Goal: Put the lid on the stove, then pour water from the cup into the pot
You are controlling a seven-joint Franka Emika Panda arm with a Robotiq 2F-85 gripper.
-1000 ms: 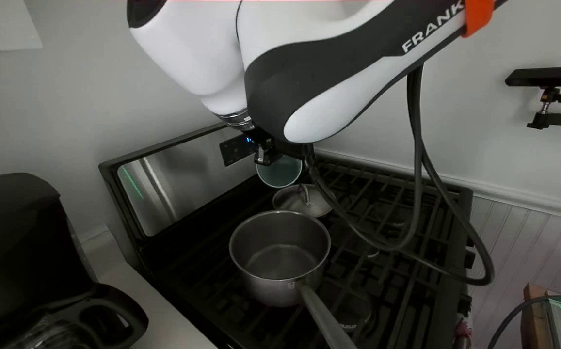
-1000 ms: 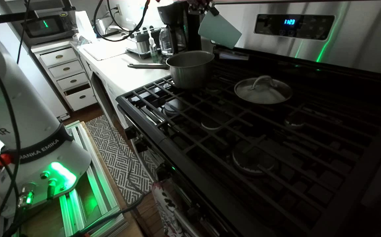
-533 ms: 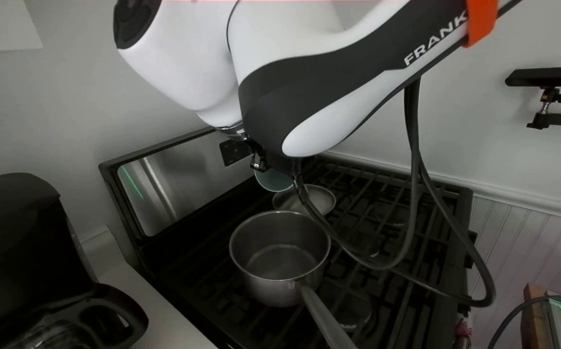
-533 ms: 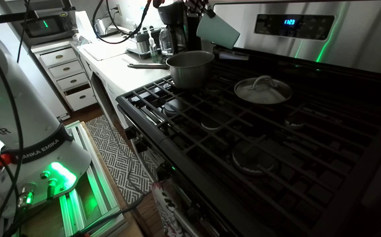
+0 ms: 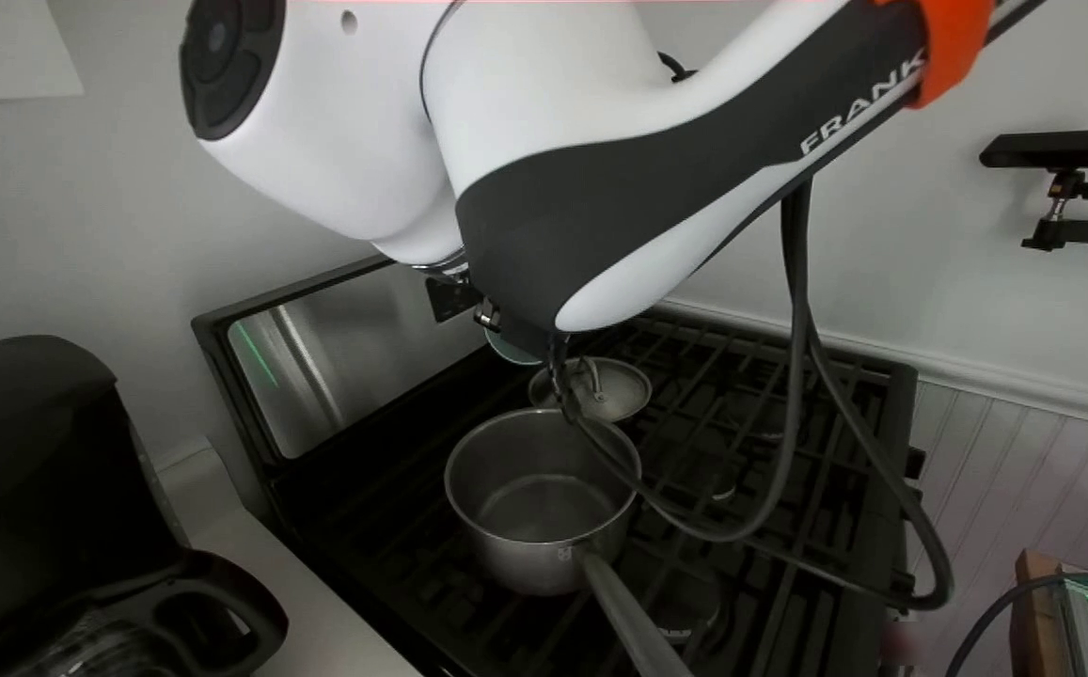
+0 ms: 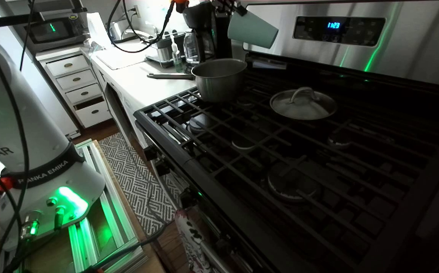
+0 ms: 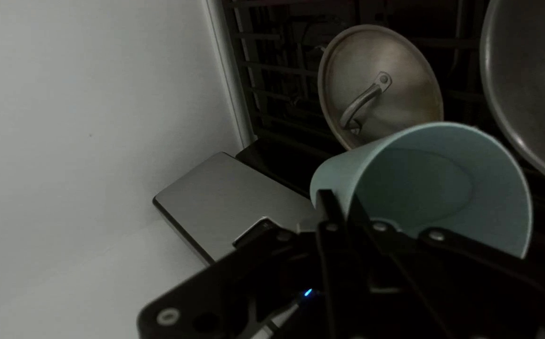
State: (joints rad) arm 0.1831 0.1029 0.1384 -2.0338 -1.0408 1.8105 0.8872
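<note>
The lid [image 6: 303, 108] lies flat on the stove grates [image 6: 219, 168], handle up; it shows in the wrist view [image 7: 411, 89] and in an exterior view [image 5: 623, 390]. The pot [image 6: 219, 85] stands beside it, uncovered; its wall also shows in an exterior view [image 5: 529, 564] and the wrist view [image 7: 519, 84]. My gripper [image 7: 345, 207] is shut on the rim of the pale blue-green cup [image 7: 338, 172], one finger inside and one outside. The cup [image 6: 253, 30] is held high near the back panel, tipped on its side, mouth toward the pot's side. I cannot tell whether water is in it.
The stove's back panel [image 6: 268, 19] stands close behind the cup. A black coffee maker [image 5: 26, 470] stands on the white counter [image 6: 128, 81] beside the stove. The arm's cable [image 5: 793, 395] hangs in a loop over the grates near the pot.
The arm has swung down and to the left in an exterior view, hiding more of the cup. The cup has tipped further toward horizontal. The lid and pot have not moved.
</note>
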